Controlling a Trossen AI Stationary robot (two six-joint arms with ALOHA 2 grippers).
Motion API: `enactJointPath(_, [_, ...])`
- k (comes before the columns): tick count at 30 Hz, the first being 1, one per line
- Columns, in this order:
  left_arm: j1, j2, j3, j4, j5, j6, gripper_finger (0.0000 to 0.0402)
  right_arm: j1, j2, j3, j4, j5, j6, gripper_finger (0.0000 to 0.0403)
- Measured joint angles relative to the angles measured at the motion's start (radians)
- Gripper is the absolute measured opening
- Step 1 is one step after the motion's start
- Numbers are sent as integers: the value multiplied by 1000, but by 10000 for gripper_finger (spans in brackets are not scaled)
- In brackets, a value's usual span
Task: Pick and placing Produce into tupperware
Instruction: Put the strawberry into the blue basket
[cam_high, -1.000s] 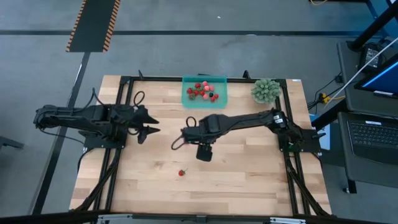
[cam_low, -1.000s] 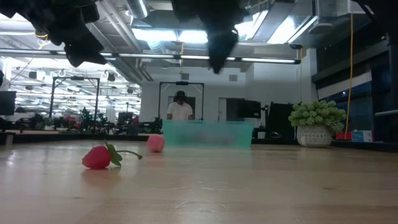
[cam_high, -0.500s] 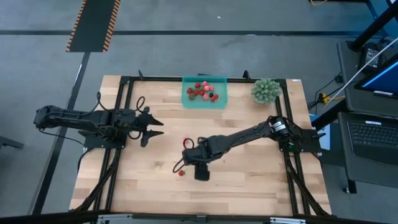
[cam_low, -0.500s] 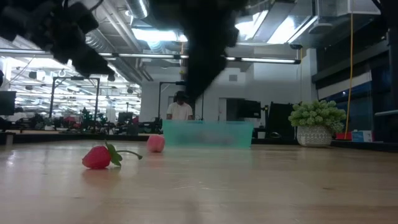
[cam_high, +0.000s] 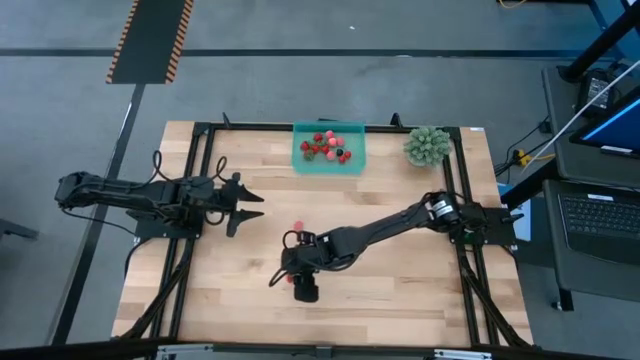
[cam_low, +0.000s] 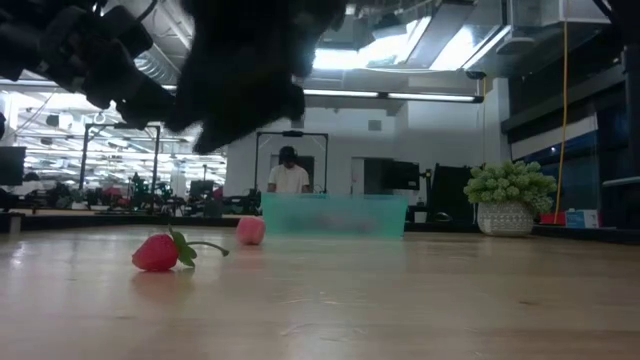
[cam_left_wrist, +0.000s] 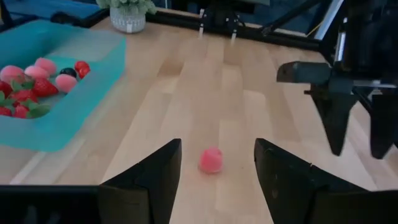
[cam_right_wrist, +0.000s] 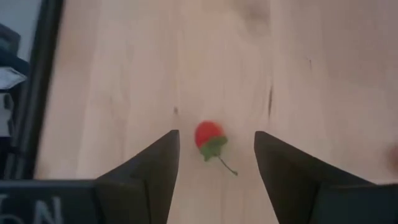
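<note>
The teal tupperware (cam_high: 299, 160) stands by the table's far edge with several red and pink berries (cam_high: 324, 146) inside. A red strawberry (cam_right_wrist: 209, 133) with a green top lies on the wood near the table's middle. My right gripper (cam_right_wrist: 216, 134) hovers over it, open, one finger on either side and clear of it. In the low view the strawberry (cam_low: 157, 252) lies on its side. A pink berry (cam_high: 297, 224) lies loose farther back. My left gripper (cam_high: 257, 206) is open and points at the pink berry (cam_left_wrist: 211, 160) from the left.
A spiky green plant ball (cam_high: 427, 146) in a pale pot sits at the far right corner. Black frame rails (cam_high: 190, 180) run along the table's left and right sides. A person stands in the room beyond the tupperware (cam_low: 334, 215).
My right gripper has swung from the table's middle toward the near edge and a little left, dropping over the red strawberry. The strawberry and the pink berry have stayed where they were.
</note>
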Motion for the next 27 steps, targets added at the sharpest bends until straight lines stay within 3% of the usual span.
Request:
enactJointPath(12, [0, 1, 0, -17, 0, 9, 195, 12, 85, 0, 84, -40, -113, 210])
enactJointPath(27, [0, 1, 0, -22, 0, 19, 195, 11, 142, 0, 100, -37, -106, 210])
